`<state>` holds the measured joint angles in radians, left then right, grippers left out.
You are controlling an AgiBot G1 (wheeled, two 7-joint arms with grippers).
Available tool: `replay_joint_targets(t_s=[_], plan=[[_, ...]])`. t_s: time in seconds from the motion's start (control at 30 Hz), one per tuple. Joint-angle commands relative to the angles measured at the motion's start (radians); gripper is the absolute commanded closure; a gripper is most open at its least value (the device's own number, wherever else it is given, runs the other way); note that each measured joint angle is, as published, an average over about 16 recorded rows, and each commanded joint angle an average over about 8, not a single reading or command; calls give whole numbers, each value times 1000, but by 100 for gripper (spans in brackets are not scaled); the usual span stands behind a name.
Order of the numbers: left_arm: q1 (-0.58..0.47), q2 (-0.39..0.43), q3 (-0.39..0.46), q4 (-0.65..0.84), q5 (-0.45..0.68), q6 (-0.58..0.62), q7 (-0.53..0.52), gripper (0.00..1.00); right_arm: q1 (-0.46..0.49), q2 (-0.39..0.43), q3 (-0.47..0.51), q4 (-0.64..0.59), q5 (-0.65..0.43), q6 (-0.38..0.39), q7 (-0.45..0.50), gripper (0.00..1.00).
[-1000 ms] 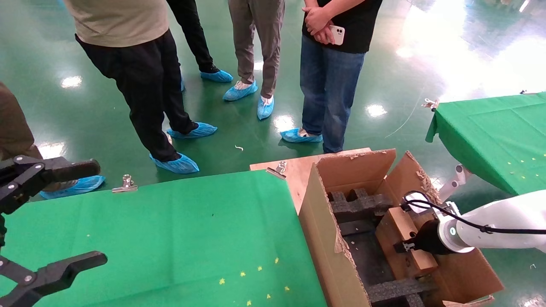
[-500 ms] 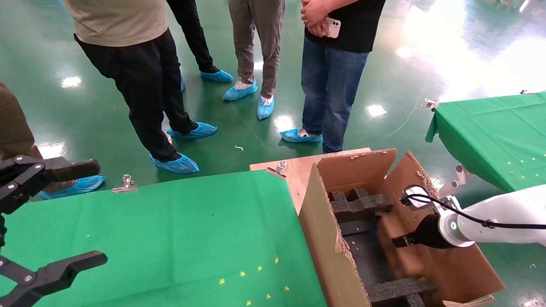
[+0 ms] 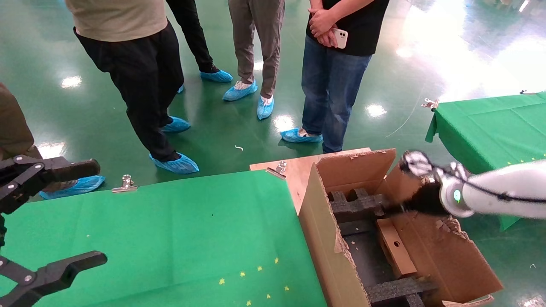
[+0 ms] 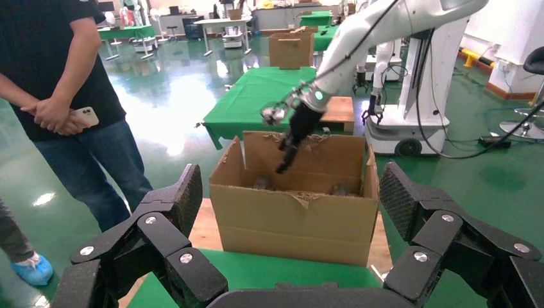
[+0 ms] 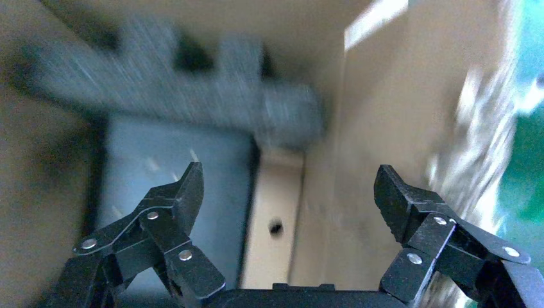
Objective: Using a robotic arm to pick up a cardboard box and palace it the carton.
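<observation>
The robotic arm, my right one [image 3: 503, 194], is raised over the carton's [image 3: 328, 238] far right corner. Its gripper [image 3: 392, 209] is open and empty, a little above the black foam inserts [image 3: 358, 204]. The cardboard box [image 3: 394, 251] stands on edge inside the carton against the right wall, free of the gripper. In the right wrist view the open gripper [image 5: 289, 176] looks down at the box [image 5: 276, 224] with one round hole. My left gripper [image 3: 100, 211] is open and empty at the table's left edge. The left wrist view shows it [image 4: 290, 186] facing the carton [image 4: 295, 218].
The green-clothed table [image 3: 170, 230] lies left of the carton, with metal clips [image 3: 126, 183] on its far edge. Several people stand on the green floor beyond. A second green table [image 3: 499, 132] is at the right. The carton's torn edges stand upright.
My right gripper opened and let go of the cardboard box, which now rests inside the carton. The arm rose and moved toward the carton's far end. The left arm has not moved.
</observation>
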<state>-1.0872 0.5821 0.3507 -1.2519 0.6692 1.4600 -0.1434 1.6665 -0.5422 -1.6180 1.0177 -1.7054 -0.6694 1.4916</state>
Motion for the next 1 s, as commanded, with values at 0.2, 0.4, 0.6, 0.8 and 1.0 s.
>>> replay_joint_targets(t_s=[0.2,0.4,0.6,0.8,1.0], plan=[[0,0,0,0,0,0,0,0,102,69,56,157,50,-22,-31,0],[0,0,0,0,0,0,0,0,162,139,117,285,216,-88,-104,0],[0,0,0,0,0,0,0,0,190,175,163,314,386,-177,-203,0],[0,0,0,0,0,0,0,0,199,186,178,315,438,-210,-234,0],[0,0,0,0,0,0,0,0,187,178,183,311,423,-203,-229,0]])
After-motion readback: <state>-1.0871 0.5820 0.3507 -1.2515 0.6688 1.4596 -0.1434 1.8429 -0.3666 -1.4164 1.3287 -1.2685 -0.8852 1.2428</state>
